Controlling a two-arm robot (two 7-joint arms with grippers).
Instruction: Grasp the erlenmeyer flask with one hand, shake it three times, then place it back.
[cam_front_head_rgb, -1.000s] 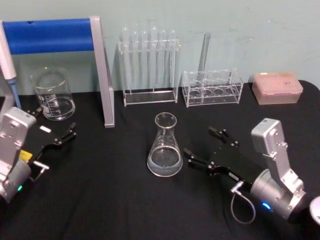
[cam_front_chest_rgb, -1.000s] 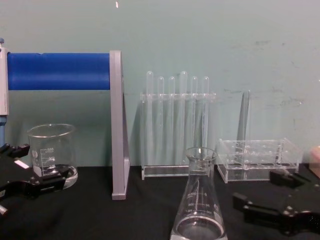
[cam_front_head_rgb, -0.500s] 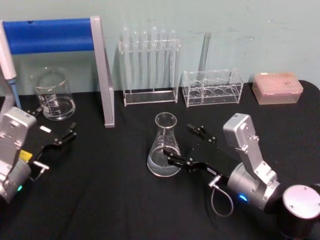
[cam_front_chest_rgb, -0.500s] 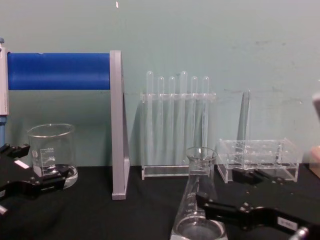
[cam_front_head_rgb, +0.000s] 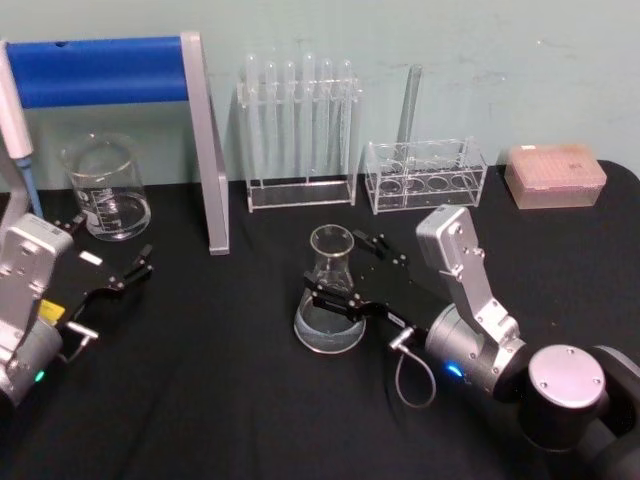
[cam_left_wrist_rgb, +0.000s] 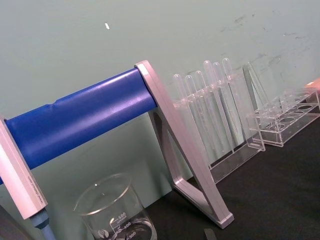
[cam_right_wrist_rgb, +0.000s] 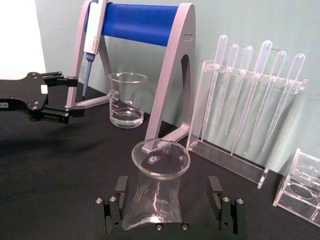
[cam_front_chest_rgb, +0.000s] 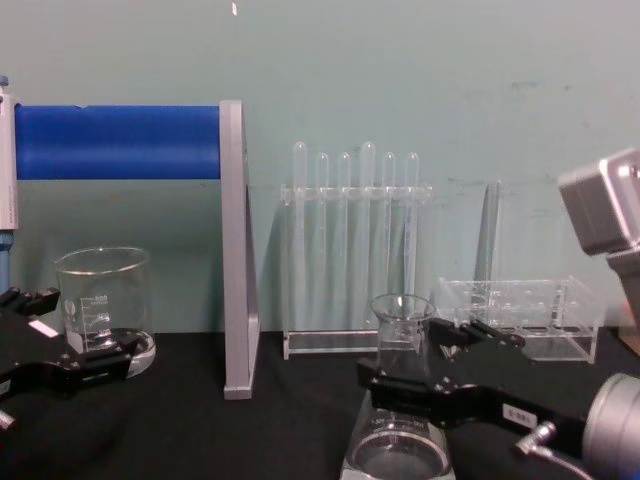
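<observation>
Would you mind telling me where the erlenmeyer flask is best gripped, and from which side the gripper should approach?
Grip the erlenmeyer flask at its narrow neck, below the flared rim, coming in level from the robot's right. It stands upright and widens downward, so the rim should stop slipping. The right gripper straddles it, jaws open.

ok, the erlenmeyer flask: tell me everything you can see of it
The erlenmeyer flask is clear glass: wide round base, cone body, narrow neck, flared rim, a shallow layer of clear liquid. It stands upright on the black table, in front of the tube rack. The right tool straddles it just below the neck, jaws open; contact unclear.
</observation>
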